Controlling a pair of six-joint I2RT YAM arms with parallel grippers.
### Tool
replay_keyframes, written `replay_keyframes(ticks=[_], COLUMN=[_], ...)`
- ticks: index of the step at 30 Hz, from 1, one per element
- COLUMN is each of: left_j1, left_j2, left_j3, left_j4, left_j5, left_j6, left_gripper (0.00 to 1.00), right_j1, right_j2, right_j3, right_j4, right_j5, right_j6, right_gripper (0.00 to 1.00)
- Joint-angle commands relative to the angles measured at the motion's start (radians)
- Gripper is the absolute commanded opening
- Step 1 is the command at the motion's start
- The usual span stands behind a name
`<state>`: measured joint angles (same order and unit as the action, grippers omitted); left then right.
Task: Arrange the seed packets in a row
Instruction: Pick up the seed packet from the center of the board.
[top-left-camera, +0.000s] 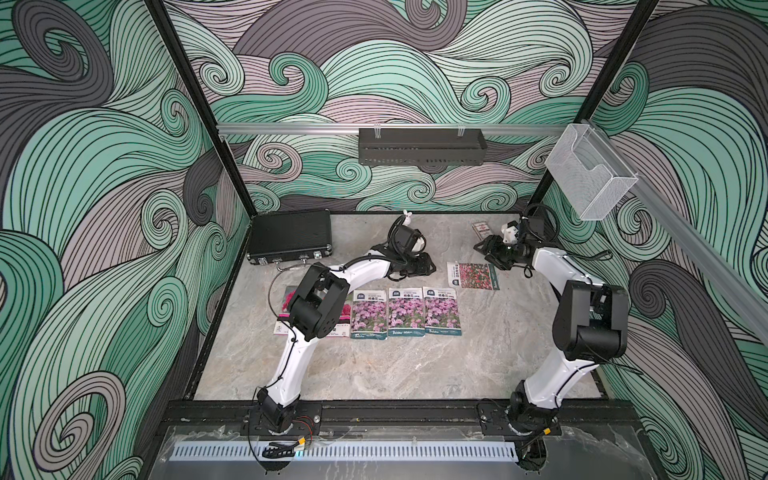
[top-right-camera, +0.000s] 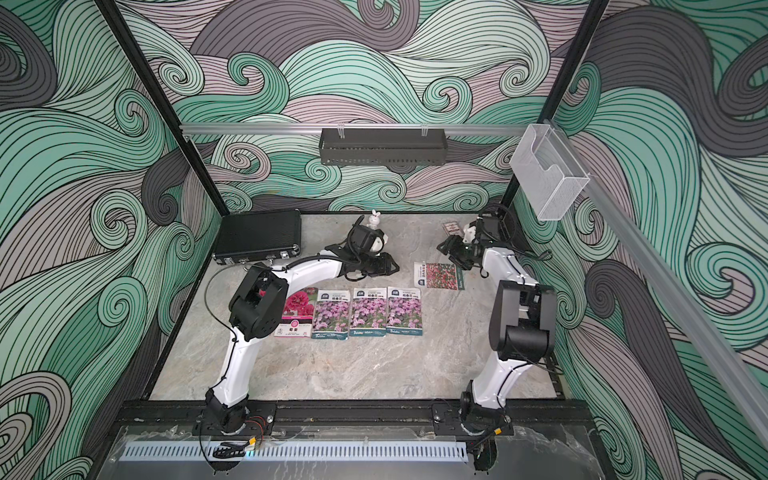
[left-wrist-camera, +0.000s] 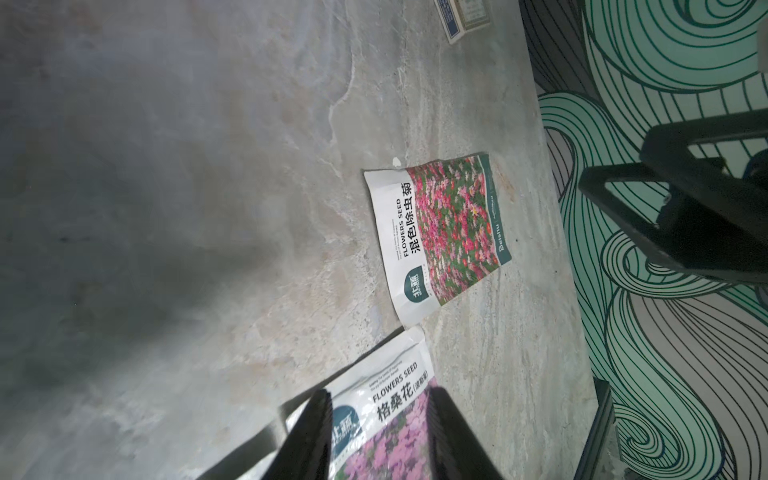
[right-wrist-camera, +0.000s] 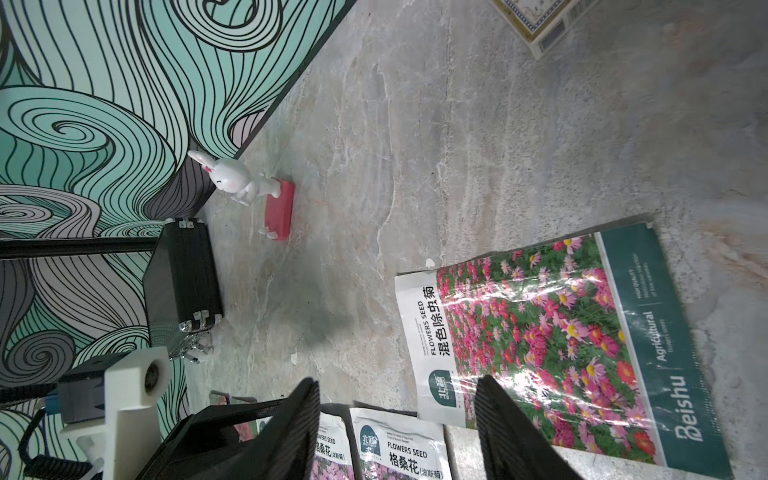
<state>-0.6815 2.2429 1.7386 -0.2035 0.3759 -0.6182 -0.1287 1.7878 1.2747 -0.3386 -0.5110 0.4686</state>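
I've the red-pink flower-photo seed packet (top-left-camera: 471, 275) lying nine-to-three, at seven o'clock of my right fingers (right-wrist-camera: 509, 428), apart and empty. My left fingers (left-wrist-camera: 309, 436), apart too, sit farther off.

Bare table (top-left-camera: 374, 370) lies before the packet row (top-left-camera: 405, 311).

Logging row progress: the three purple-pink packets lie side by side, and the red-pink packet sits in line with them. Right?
No: the red-pink packet lies apart, sideways, farther back than the row, as both top views show. The three purple-pink packets do lie side by side.
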Motion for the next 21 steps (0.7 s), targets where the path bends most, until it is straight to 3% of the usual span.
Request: replay_keyframes(ticks=[1, 21], left_j1=[-0.016, -0.047], left_j2=[0.07, 0.29], left_j3=[0.089, 0.319], left_j4=[0.054, -0.047], left_j5=[0.075, 0.129], left_j6=[-0.011, -0.035], left_gripper=[0.4, 0.4], right_j1=[-0.013, -0.064], right_j2=[0.025, 0.014], right_j3=[0.029, -0.037], right_j4=[-0.014, -0.016], right_j5=[0.018, 0.075], right_j6=[-0.024, -0.053], right_gripper=[0.62, 0.62])
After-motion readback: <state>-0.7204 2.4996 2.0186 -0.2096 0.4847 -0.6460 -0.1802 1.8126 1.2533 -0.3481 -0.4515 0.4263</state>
